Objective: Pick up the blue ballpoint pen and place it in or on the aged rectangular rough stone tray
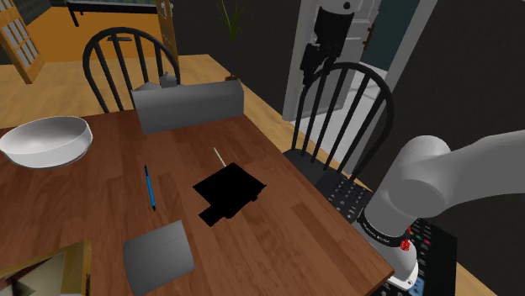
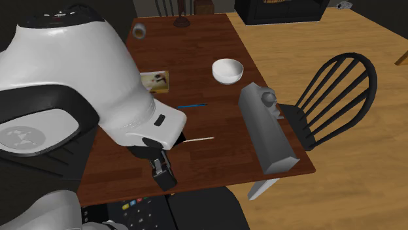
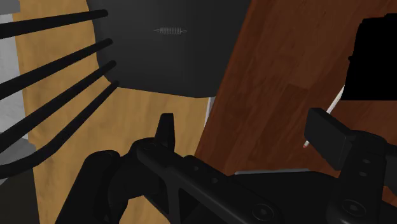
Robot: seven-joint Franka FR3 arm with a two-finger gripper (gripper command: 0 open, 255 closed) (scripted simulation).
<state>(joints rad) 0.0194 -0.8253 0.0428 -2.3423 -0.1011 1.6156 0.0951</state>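
Blue and slender, the ballpoint pen [image 1: 149,187] lies flat on the brown wood-grain table [image 1: 101,193], between the white bowl [image 1: 46,139] and a rounded grey slab [image 1: 160,252], well apart from the gripper [image 2: 162,173]. The gripper hangs over the table edge nearest the stand. In the wrist view its two fingers [image 3: 167,130] stand wide apart with nothing between them. Hazards: the pen is thin, smooth and round, so a closure off its axis is likely to roll or flick it rather than seat it. Fingertips brought too low would strike the hard table top. A thin pale stick [image 1: 219,155] lies nearer the gripper than the pen does and could be taken by mistake. Target identification is a further risk. The long grey block [image 1: 189,105] is judged to be the tray, but it is drawn plain and smooth, with no stone texture, and the slab is equally grey. The block sits close to a table edge, so a pen set on its narrow top may roll off.
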